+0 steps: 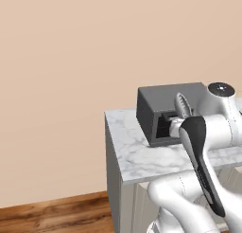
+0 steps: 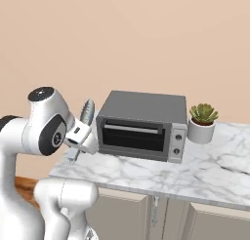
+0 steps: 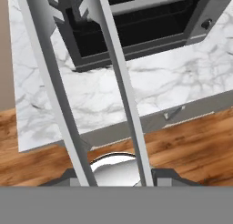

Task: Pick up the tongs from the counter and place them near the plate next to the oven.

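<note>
My gripper (image 2: pixel 79 138) is shut on the tongs (image 2: pixel 88 111), which are lifted off the counter (image 2: pixel 146 171). They are slim grey metal and stick up past the hand at the left front corner of the oven (image 2: pixel 141 124). In the hand view both arms of the tongs (image 3: pixel 119 77) run from my gripper (image 3: pixel 113 175) up towards the oven (image 3: pixel 136 27), above the counter (image 3: pixel 150 82). From the left base view the tongs (image 1: pixel 183 104) and gripper (image 1: pixel 174 127) are in front of the oven (image 1: pixel 163 106). The plate is out of view.
A potted plant (image 2: pixel 202 119) stands right of the oven. The counter's left end (image 1: pixel 113 132) drops to a wooden floor (image 1: pixel 56 213). Marble stretches rightward in front of the oven (image 2: pixel 205 175). A beige wall is behind.
</note>
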